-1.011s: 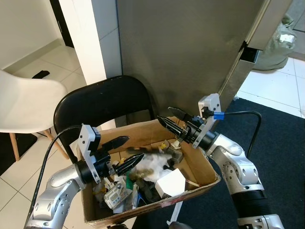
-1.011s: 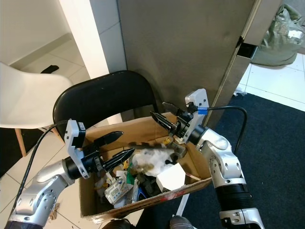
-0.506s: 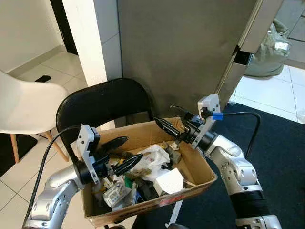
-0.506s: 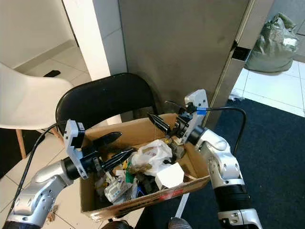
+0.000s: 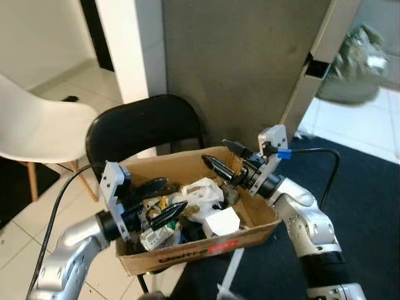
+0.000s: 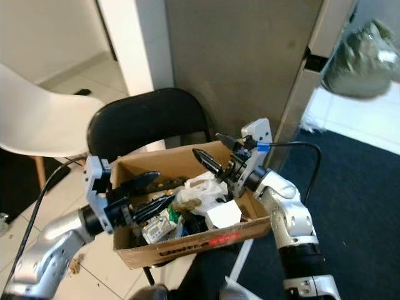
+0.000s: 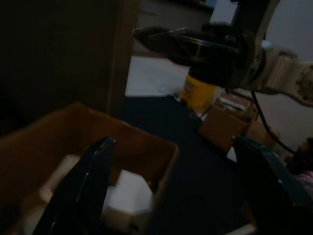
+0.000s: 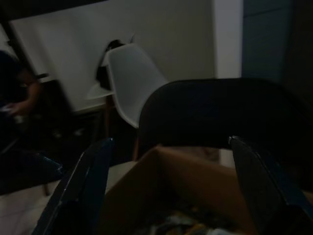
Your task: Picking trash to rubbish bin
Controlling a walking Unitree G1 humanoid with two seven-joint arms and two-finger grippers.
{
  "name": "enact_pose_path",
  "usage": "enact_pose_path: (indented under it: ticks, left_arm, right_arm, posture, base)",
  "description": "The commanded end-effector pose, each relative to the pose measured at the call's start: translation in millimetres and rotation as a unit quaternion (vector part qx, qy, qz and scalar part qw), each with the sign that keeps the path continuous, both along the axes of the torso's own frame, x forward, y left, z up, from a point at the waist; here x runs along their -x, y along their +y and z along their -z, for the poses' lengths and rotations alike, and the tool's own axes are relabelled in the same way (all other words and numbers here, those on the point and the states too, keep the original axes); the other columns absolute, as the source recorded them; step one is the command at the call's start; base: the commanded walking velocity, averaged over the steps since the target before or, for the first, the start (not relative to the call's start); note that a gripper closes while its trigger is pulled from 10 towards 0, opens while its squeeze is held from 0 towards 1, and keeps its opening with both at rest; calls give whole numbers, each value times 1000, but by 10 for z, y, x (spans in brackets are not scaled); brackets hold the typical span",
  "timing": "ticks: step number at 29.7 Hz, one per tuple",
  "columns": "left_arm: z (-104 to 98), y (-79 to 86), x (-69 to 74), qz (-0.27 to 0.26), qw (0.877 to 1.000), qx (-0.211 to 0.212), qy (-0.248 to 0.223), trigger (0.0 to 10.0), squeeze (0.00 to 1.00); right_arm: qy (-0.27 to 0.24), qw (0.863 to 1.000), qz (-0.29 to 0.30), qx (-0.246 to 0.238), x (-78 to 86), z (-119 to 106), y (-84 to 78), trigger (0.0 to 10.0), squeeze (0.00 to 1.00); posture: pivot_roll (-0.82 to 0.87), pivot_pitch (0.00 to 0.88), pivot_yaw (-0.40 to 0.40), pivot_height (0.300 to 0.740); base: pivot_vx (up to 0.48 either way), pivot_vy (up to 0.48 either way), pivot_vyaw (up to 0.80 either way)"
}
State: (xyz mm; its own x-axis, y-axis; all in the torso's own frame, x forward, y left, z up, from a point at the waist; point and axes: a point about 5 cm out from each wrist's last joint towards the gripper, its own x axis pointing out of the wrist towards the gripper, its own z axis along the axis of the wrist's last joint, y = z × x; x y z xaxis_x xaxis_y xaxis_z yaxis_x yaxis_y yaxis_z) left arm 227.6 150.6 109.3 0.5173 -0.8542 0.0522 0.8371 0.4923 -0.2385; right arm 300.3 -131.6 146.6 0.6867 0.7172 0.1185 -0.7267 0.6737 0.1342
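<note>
A cardboard box [image 5: 181,253] used as the bin rests on a black chair [image 5: 140,128]. It holds mixed trash: a crumpled white plastic bag [image 5: 201,190] on top and a white block [image 5: 222,221] at the front right. My left gripper [image 5: 176,194] hovers open over the box's left side with nothing between its fingers. My right gripper [image 5: 214,150] is open and empty above the box's far right corner. The left wrist view looks past the box wall [image 7: 164,152] and the white block [image 7: 126,196] toward the right gripper [image 7: 164,36].
A white chair [image 5: 37,125] stands to the left on the tiled floor. Behind the box rises a tall grey panel [image 5: 244,62]. A dark carpet [image 5: 365,187] lies to the right, and a stuffed grey-green bag [image 5: 350,69] sits at the far right.
The white plastic bag, blurred above the trash a second ago, now lies still on top of the pile. The camera has shifted; both grippers stay open over the box.
</note>
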Motion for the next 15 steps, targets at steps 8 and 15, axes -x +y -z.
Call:
enact_pose_path:
  ticks: [8,15]
  left_arm:
    - [-8,-21,6,5,1000,-7,1,10000,0]
    - [-27,-35,10,7,1000,-9,0,10000,0]
  right_arm:
    - [8,1000,6,1,6,28,-27,10000,0]
    - [8,1000,7,2,5,38,-28,10000,0]
  posture:
    - [26,0,-10,740]
    - [26,0,-10,740]
  base:
    - [-344,0,0]
    - [-344,0,0]
